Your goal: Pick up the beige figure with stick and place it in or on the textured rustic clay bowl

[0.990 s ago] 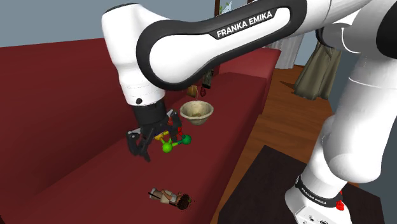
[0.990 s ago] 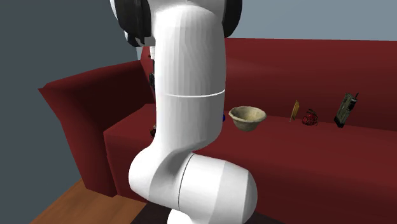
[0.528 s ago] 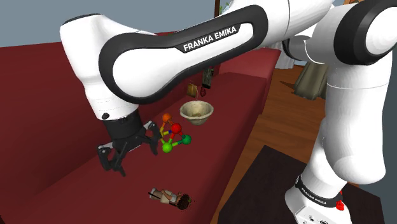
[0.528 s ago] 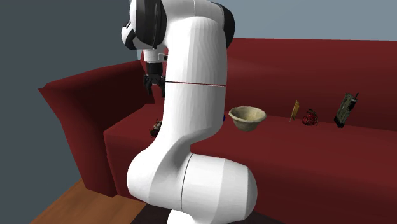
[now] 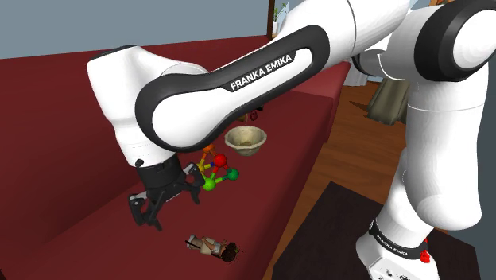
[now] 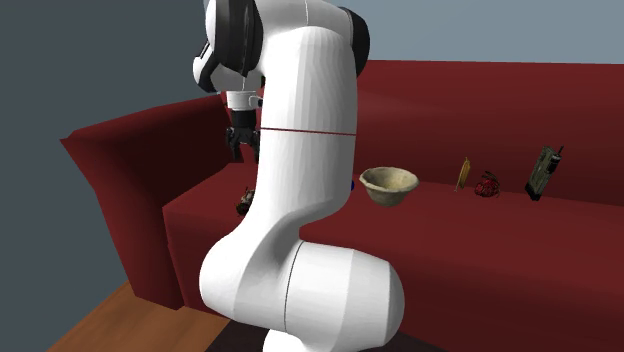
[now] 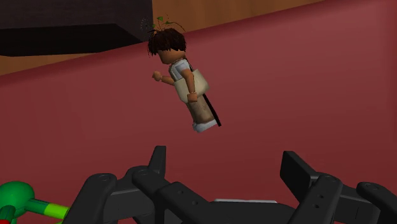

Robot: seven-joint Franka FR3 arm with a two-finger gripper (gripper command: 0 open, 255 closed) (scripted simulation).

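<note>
Wrist view gave the best look. The small beige-clothed figure with dark brown hair and a thin dark stick (image 7: 188, 83) lay flat on the dark red sofa seat (image 7: 305, 76), ahead of the all-black gripper (image 7: 224, 167) and apart from it. The gripper's fingers stood wide apart with nothing between them. I'd judge that fits an approach, jaws spread ready to come down across the narrow body. Lying flat, the figure offered its torso as the likeliest place to grip. A bright green ball on a green rod (image 7: 16, 194) peeked in beside the gripper.

Shoulder view supplied what the wrist camera couldn't: height and layout. There the gripper (image 5: 167, 203) hung above the seat, close to the toy of green, red and orange balls joined by rods (image 5: 216, 169). The figure (image 5: 211, 246) lay nearer the seat's front edge. Beyond the toy sat the pale tan, rough-surfaced bowl (image 5: 246, 140), upright and well apart from the figure. Any carry would have to pass over the toy or round it.

Second exterior view showed the bowl (image 6: 388, 185) side-on, its rim clear of neighbours. The white arm (image 6: 300, 150) covered most of the pick-up spot there. The figure (image 6: 244, 203) was probably the small dark shape at the arm's edge, though I couldn't be sure.
</note>
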